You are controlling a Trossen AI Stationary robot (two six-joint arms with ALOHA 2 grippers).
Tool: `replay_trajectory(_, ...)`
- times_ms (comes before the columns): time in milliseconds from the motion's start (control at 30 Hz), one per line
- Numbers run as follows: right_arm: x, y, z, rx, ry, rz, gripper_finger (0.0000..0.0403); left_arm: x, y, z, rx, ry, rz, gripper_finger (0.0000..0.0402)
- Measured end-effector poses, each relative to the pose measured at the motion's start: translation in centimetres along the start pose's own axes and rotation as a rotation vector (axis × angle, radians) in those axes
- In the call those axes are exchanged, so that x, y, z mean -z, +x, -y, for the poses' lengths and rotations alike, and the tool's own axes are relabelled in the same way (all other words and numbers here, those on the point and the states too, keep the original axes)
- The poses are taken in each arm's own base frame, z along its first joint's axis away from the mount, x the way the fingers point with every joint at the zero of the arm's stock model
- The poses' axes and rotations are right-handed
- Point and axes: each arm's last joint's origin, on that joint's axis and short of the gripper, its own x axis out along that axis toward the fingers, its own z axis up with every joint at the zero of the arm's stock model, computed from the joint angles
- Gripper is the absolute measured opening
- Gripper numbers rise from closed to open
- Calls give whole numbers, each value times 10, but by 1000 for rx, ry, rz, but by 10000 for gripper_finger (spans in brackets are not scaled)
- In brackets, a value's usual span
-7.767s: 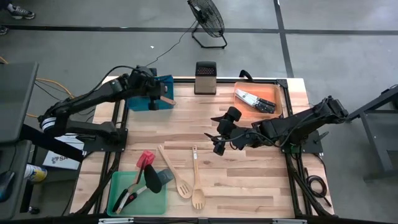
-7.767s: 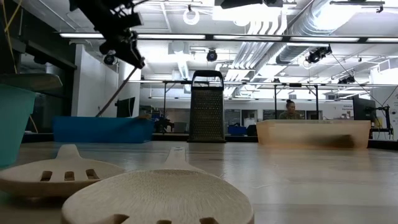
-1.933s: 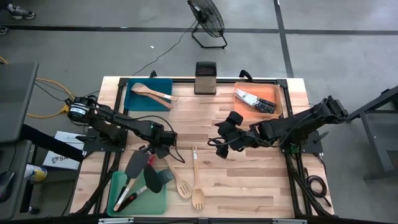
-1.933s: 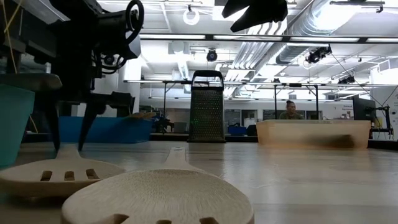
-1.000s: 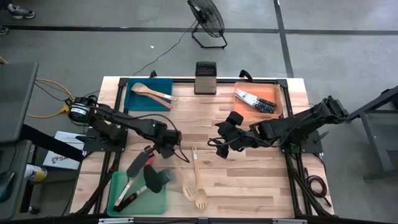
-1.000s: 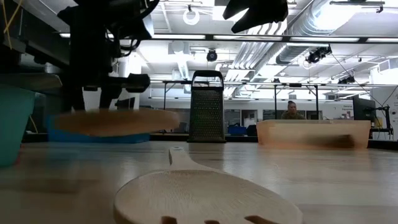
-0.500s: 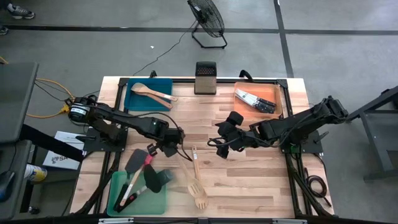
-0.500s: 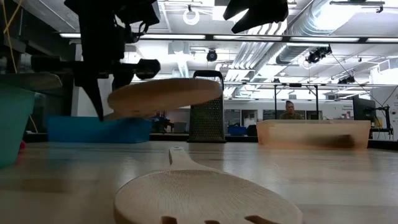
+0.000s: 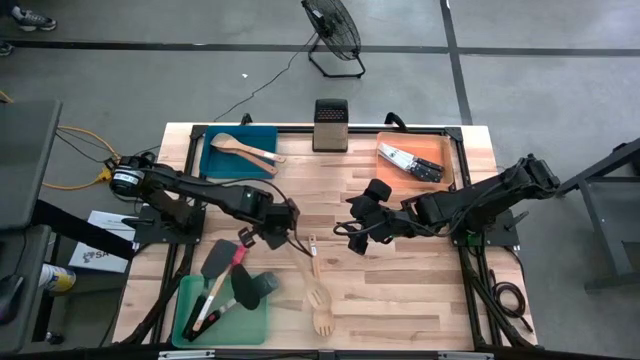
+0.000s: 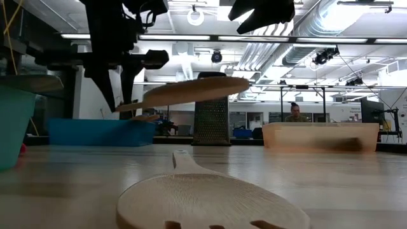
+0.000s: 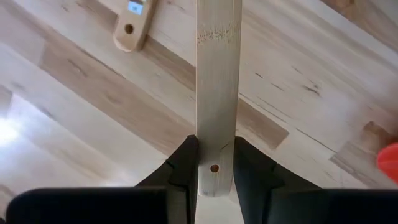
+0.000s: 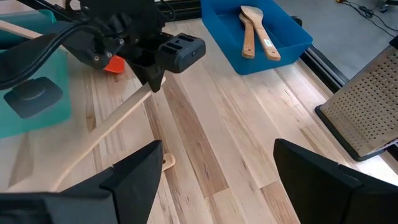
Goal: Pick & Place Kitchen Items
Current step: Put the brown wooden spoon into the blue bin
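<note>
One pale slotted wooden spatula (image 9: 303, 280) hangs tilted above the plank desk (image 9: 400, 290), its handle end clamped in the left pincer (image 9: 284, 233). One matching wooden spatula (image 9: 318, 290) lies just beside it. Two wooden spoons (image 9: 245, 151) lie in the blue tray (image 9: 212, 165). The right pincer (image 9: 346, 225) hovers wide apart mid-desk.

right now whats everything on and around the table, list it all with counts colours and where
wooden utensil held: 1, pale, lifted off the table in the left gripper
wooden utensil on table: 1, pale, front centre
wooden utensils in blue tray: 2, pale
blue tray: 1, back left
green tray: 1, front left, holding dark and red-headed spatulas
orange tray: 1, back right, with knives, count unclear
box grater: 1, metal, back centre
fan: 1, black, floor behind table
person: 1, far background
left gripper: shut on the held utensil's handle
right gripper: open, mid-table, waiting
</note>
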Motion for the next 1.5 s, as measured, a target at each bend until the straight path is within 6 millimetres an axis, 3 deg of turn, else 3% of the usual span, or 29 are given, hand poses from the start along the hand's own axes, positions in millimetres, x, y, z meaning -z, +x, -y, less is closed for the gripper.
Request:
replay_trajectory(367,0,0,0,0,4,0,298,3,-18,-6,-58,-24,-165,69)
replay_trajectory(800,0,1,-1,0,24,0,298,4,-66,-22,-193,-122,-358,69)
replay_trajectory(1067,5,23,-12,39,-11,30,298,0,-95,-35,-355,-256,-376,69)
replay_trajectory(1500,13,70,-36,234,-270,170,298,-1,-101,-39,-421,-357,-362,69)
